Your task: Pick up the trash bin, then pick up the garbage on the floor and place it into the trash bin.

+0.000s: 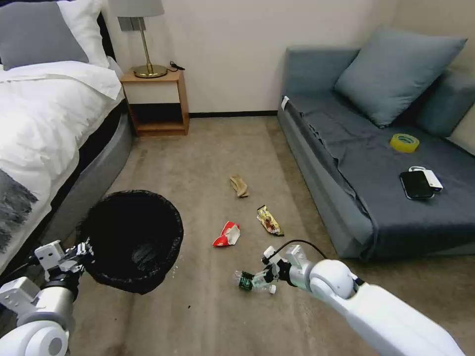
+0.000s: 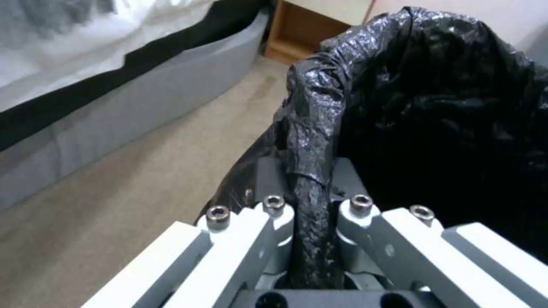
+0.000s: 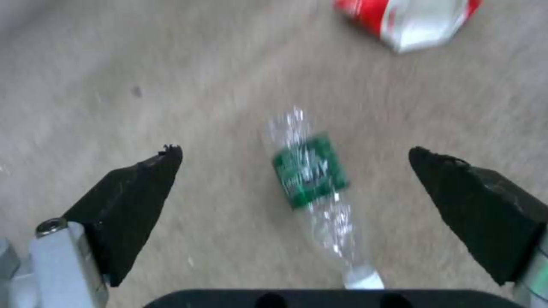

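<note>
Carpet (image 1: 208, 148) runs tan between the white-sheeted bed (image 1: 44, 113) on the left and the grey-blue fabric sofa (image 1: 396, 188) on the right, and on it we see the litter. We hold the round trash bin lined with crinkled black plastic (image 1: 131, 240) at the near left, off the floor beside the bed, tilted so that its mouth faces us. Our left tool (image 1: 85, 251) is clamped on the bin's near-left rim; in the left wrist view its fingers (image 2: 274, 214) pinch the folded black bag edge between them.

Our right tool (image 1: 260, 279) hangs low at the near centre over the clear crushed plastic bottle with a green label and white cap (image 1: 253, 282). In the right wrist view its black fingertips (image 3: 137, 192) stand wide apart, one on each side of the bottle (image 3: 311, 184), which lies on the carpet between them, untouched.

Just beyond the bottle lies the red-and-white crumpled wrapper (image 1: 227, 234). To its right is the yellow-and-red snack wrapper (image 1: 269, 220), and farther off the crumpled tan paper (image 1: 239, 186). We see all three resting on the carpet, apart from one another.

On the sofa seat lie a yellow tape roll (image 1: 404, 143) and a flat black phone (image 1: 416, 185).
</note>
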Tool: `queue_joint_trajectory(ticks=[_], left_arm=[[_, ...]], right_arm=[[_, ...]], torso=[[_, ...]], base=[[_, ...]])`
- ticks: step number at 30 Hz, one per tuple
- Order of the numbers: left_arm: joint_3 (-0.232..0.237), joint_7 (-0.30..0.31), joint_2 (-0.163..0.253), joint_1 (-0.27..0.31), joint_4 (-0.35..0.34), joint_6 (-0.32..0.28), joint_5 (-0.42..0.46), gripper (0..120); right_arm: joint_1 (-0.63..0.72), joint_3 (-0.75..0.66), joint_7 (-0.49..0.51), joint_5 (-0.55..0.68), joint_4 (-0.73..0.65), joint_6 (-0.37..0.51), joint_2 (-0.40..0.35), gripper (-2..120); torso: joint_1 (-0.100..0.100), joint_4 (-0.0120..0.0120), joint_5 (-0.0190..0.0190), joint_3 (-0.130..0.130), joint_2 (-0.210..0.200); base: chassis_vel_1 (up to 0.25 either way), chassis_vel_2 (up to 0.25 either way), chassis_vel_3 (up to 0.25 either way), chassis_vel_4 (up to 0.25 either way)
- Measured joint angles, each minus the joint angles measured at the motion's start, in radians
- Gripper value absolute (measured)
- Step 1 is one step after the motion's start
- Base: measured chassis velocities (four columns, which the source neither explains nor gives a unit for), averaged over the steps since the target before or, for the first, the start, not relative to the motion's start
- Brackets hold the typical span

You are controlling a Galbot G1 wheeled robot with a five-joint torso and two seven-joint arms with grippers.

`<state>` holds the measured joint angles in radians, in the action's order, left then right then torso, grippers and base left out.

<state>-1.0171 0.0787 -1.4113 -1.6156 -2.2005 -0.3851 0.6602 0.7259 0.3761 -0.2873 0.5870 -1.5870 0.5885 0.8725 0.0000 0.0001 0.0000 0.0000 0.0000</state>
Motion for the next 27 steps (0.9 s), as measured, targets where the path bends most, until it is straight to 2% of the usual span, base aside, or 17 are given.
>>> queue_joint_trajectory(ticks=[3,7,17,27], left_arm=[[-0.017,-0.006,-0.004,-0.006,0.011,0.007,0.007,4],[-0.022,-0.011,-0.005,-0.007,0.011,0.010,0.013,4],[-0.014,-0.009,-0.005,-0.001,0.001,0.004,0.015,4],[-0.020,-0.010,0.004,0.005,0.019,0.004,0.021,4]], right_arm=[[-0.070,0.078,-0.036,-0.014,0.113,-0.005,0.022,100],[-0.109,0.129,-0.062,-0.040,0.198,-0.019,0.052,100],[-0.162,0.222,-0.111,-0.128,0.420,-0.060,0.147,100],[-0.157,0.229,-0.106,-0.196,0.513,-0.076,0.216,99]], torso=[[0.000,-0.0001,-0.0002,0.000,0.000],[0.000,-0.0001,-0.0001,0.000,0.000],[0.000,-0.0002,-0.0002,0.000,0.000],[0.000,-0.0001,0.0000,0.000,0.000]], base=[[0.000,0.000,0.000,0.000],[0.000,0.000,0.000,0.000],[0.000,0.000,0.000,0.000],[0.000,0.000,0.000,0.000]])
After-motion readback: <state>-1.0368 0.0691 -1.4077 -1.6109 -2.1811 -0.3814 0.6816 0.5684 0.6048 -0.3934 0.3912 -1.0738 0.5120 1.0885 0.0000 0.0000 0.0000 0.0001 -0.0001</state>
